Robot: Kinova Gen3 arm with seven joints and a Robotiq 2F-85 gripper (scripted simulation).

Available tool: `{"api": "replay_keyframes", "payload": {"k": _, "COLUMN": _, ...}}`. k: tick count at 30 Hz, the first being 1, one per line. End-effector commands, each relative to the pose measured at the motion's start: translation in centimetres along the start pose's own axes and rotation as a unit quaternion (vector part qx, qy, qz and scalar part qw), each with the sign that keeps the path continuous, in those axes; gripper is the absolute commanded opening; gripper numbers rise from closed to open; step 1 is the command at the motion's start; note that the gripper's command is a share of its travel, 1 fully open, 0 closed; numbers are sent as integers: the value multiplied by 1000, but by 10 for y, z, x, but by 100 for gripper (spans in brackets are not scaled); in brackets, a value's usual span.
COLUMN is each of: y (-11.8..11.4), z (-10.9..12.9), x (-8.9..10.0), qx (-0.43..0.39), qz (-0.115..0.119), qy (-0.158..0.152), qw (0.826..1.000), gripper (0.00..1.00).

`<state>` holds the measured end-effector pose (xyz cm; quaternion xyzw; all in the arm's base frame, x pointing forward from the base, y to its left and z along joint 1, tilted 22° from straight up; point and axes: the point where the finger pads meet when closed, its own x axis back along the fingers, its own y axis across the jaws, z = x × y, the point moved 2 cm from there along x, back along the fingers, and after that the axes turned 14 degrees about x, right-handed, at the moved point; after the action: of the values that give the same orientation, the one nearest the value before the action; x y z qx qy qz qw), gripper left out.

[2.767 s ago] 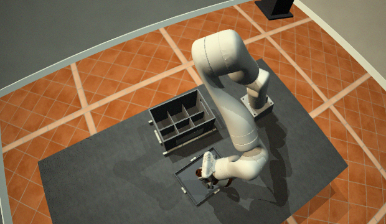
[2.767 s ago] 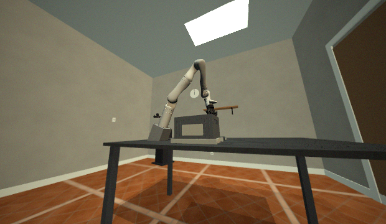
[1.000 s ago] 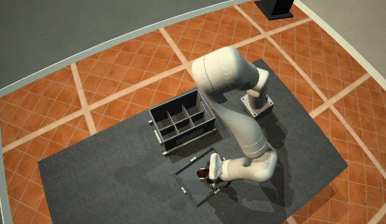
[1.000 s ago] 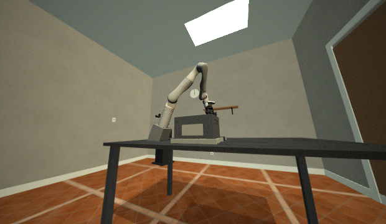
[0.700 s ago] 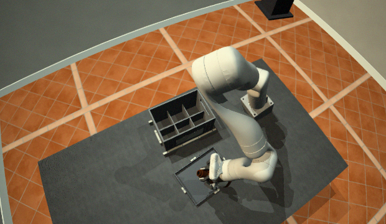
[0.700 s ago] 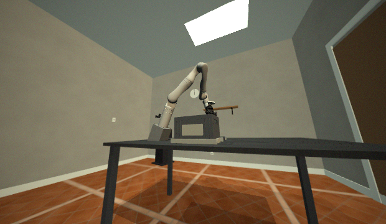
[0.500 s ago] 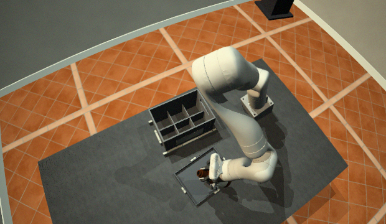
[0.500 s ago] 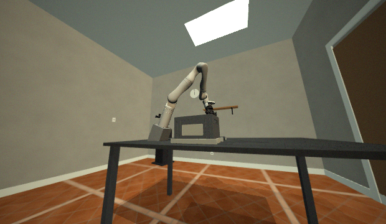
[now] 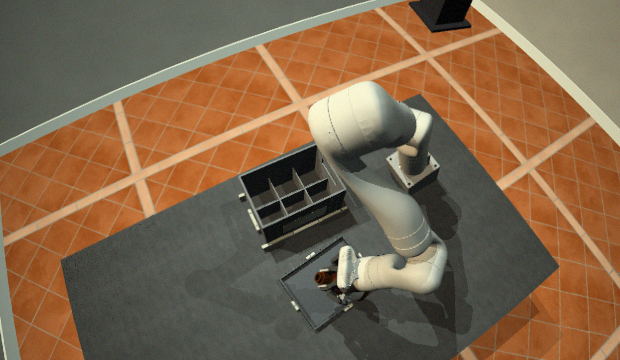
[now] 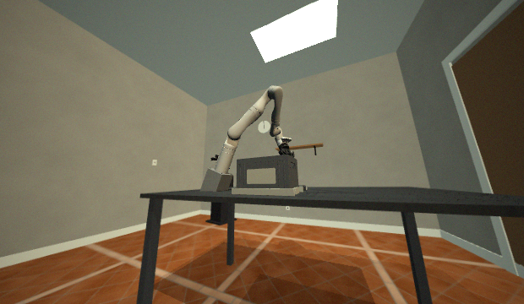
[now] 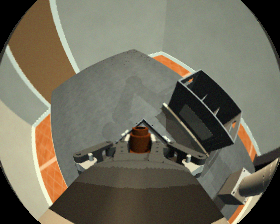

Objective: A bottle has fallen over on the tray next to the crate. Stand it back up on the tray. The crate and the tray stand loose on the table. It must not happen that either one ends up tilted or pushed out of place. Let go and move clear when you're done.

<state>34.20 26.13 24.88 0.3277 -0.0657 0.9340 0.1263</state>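
Note:
My gripper (image 9: 335, 284) is shut on the brown bottle (image 9: 322, 276) and holds it in the air over the flat grey tray (image 9: 317, 285). In the exterior view the gripper (image 10: 286, 149) is a little higher than the top of the crate (image 10: 266, 171), and the tray (image 10: 268, 191) is hidden behind it. In the wrist view the bottle (image 11: 139, 139) sits between the two fingers, one round end pointing away from the wrist. The fingers hide the rest of the bottle, and I cannot tell its exact tilt.
The dark crate (image 9: 292, 192) with several open compartments stands right next to the tray and also shows in the wrist view (image 11: 204, 112). My arm's base (image 9: 412, 172) is at the back right of the table. The forearm (image 9: 400, 272) hangs over the tray's right side.

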Motion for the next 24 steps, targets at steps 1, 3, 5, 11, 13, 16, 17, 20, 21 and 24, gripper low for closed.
{"api": "replay_keyframes", "payload": {"k": 1, "y": -1, "z": -4, "x": 0, "qx": 4, "qz": -1, "qy": 4, "qw": 1000, "gripper": 0}}
{"api": "replay_keyframes", "payload": {"k": 3, "y": -1, "z": -4, "x": 0, "qx": 4, "qz": -3, "qy": 11, "qw": 1000, "gripper": 0}}
{"api": "replay_keyframes", "payload": {"k": 5, "y": -1, "z": -5, "x": 0, "qx": 4, "qz": -5, "qy": 17, "qw": 1000, "gripper": 0}}
{"api": "replay_keyframes", "payload": {"k": 11, "y": -1, "z": -5, "x": 0, "qx": 4, "qz": -8, "qy": 32, "qw": 999, "gripper": 0}}
{"api": "replay_keyframes", "payload": {"k": 13, "y": -2, "z": -5, "x": 0, "qx": 4, "qz": -10, "qy": 38, "qw": 999, "gripper": 0}}
{"api": "replay_keyframes", "payload": {"k": 16, "y": -2, "z": -6, "x": 1, "qx": 4, "qz": -11, "qy": 48, "qw": 999, "gripper": 0}}
{"api": "replay_keyframes", "payload": {"k": 17, "y": -2, "z": -6, "x": 1, "qx": 4, "qz": -11, "qy": 51, "qw": 999, "gripper": 0}}
{"api": "replay_keyframes", "payload": {"k": 20, "y": -3, "z": -6, "x": 1, "qx": 4, "qz": -12, "qy": 58, "qw": 998, "gripper": 0}}
{"api": "replay_keyframes", "payload": {"k": 21, "y": -3, "z": -6, "x": 1, "qx": 4, "qz": -12, "qy": 60, "qw": 998, "gripper": 0}}
{"api": "replay_keyframes", "payload": {"k": 24, "y": -3, "z": -6, "x": 1, "qx": 4, "qz": -12, "qy": 65, "qw": 998, "gripper": 0}}
